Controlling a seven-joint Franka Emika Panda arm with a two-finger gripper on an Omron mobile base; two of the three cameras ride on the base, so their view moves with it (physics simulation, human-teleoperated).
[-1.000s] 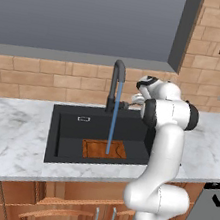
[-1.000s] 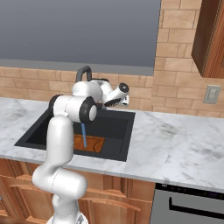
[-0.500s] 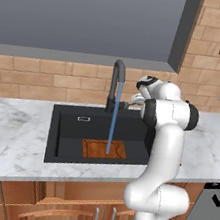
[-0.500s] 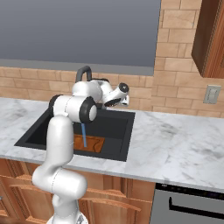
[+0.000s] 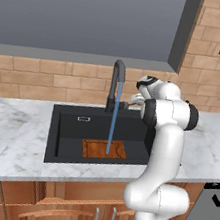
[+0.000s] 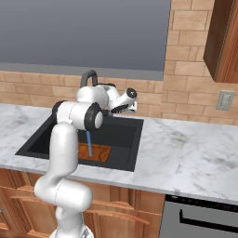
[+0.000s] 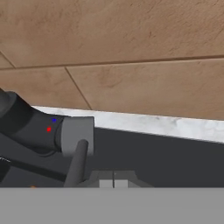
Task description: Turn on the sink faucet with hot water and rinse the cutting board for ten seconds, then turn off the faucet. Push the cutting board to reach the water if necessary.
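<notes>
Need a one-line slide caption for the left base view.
Water runs from the faucet onto the cutting board in the sink; shut gripper sits by the handle.

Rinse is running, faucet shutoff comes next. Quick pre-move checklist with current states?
1. water flowing from the faucet: ok, blue stream visible.
2. Stream lands on the cutting board: ok, it hits the board in the sink.
3. gripper shut: ok, tips together in the hand view.
4. Gripper beside the lever handle: ok, grey lever sits just left of the tips; contact cannot tell.
5. Board needs pushing: not needed, already under the stream.
6. Rinse time elapsed: cannot tell from the pictures.
</notes>
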